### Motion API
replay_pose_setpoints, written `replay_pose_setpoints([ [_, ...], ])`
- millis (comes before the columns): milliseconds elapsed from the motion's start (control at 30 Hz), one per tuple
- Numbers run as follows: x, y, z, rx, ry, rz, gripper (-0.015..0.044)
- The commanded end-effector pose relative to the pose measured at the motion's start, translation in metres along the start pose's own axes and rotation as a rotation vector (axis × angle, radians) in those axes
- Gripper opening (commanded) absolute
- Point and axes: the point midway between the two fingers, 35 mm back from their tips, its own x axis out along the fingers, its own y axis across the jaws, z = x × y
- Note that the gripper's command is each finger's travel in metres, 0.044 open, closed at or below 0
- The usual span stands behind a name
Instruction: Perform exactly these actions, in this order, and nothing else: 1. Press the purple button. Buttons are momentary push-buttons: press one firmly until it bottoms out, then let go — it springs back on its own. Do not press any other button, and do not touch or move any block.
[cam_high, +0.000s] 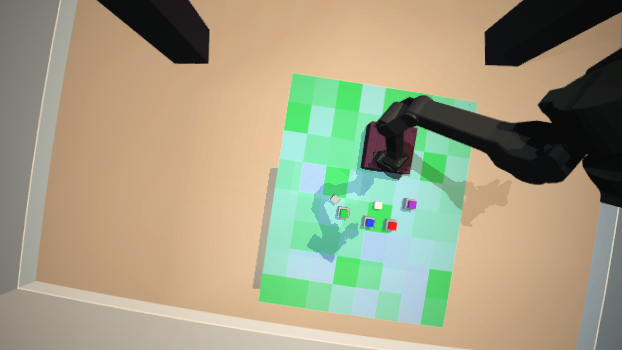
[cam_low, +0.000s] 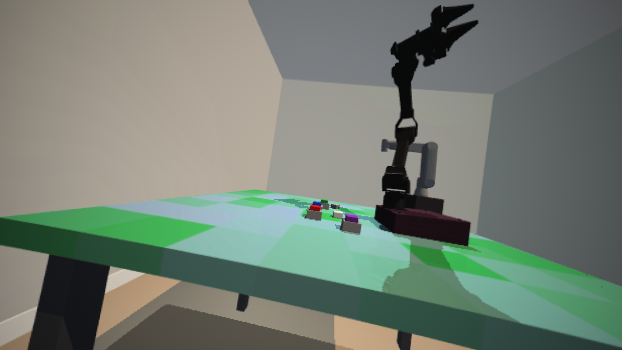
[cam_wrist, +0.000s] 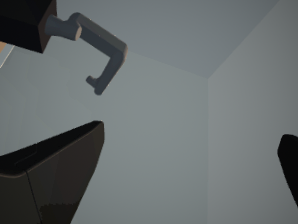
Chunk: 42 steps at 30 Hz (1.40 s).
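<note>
The purple button (cam_high: 412, 205) (cam_low: 351, 218) sits in a small grey housing on the checkered green table (cam_high: 435, 310) (cam_low: 160, 230). It stands up from its housing with nothing touching it. My gripper (cam_low: 475, 13) (cam_wrist: 192, 137) is open and empty, with its fingers wide apart. It is raised high above the table and points away from the buttons. In the top view the gripper part of the arm is large at the right edge, and its fingertips cannot be made out. The wrist view shows no button.
A green button (cam_high: 344, 213), a blue button (cam_high: 369, 223) and a red button (cam_high: 392, 225) (cam_low: 315, 208) are nearby. A white block (cam_high: 378, 205) (cam_low: 338, 214) and a pale grey block (cam_high: 335, 199) lie among them. My arm stands on a dark red box (cam_high: 372, 145) (cam_low: 430, 227). A grey arm (cam_low: 428, 165) (cam_wrist: 102, 40) stands behind.
</note>
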Motion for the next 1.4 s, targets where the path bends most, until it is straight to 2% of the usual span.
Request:
replay_pose_setpoints([
  [0,0.000,0.001,-0.004,0.022,0.010,-0.007,0.0400],
  [133,-0.010,0.026,-0.081,0.438,0.203,-0.136,0.0400],
  [300,-0.026,0.067,-0.141,0.832,0.370,-0.241,0.0400],
  [500,-0.063,0.157,-0.212,1.397,0.672,-0.412,0.0400],
  [700,-0.110,0.263,-0.241,1.867,1.031,-0.592,0.0400],
  [867,-0.153,0.353,-0.230,2.181,1.406,-0.754,0.0400],
  [1067,-0.206,0.448,-0.172,2.409,2.006,-0.953,0.0400],
  [1200,-0.237,0.490,-0.111,2.392,2.513,-1.060,0.0400],
  [1300,-0.258,0.506,-0.059,2.244,2.940,-1.099,0.0400],
  [1367,-0.263,0.508,-0.042,2.169,3.078,-1.100,0.0400],
])
